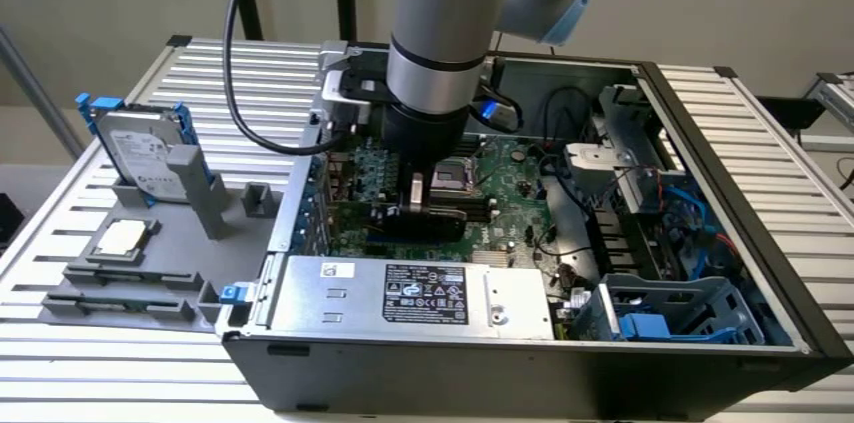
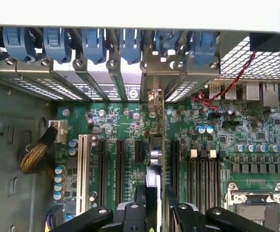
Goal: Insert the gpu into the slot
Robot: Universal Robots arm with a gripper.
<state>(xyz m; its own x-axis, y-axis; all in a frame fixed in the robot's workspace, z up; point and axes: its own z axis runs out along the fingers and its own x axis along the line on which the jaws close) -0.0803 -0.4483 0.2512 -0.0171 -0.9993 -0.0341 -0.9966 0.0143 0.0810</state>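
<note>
Over at the exterior view's left, on the slatted worktop (image 1: 120,383), sits a grey holder plate (image 1: 180,253) with a hard drive (image 1: 138,153) standing on edge in it and a processor chip (image 1: 123,237) lying flat in front. Next along is the open computer case (image 1: 534,368), with its silver-labelled power-supply box (image 1: 414,293) against the near wall. The arm (image 1: 441,33) reaches straight down into the case, and the gripper (image 1: 418,205) hangs low over the green motherboard (image 1: 521,178).

The jaws are clamped on the gpu (image 2: 154,181) — one on each flat face. The card stands upright on its thin edge between them and reaches past their tips toward the rear wall's blue latches (image 2: 94,41). In the wrist view it runs parallel to black connector strips (image 2: 120,157) on one side and memory sockets (image 2: 202,174) on the other. The slot is hidden beneath the card — I can't tell whether the edge is seated. Farther to the exterior view's right, a blue drive cage (image 1: 667,313) sits in the near corner.
</note>
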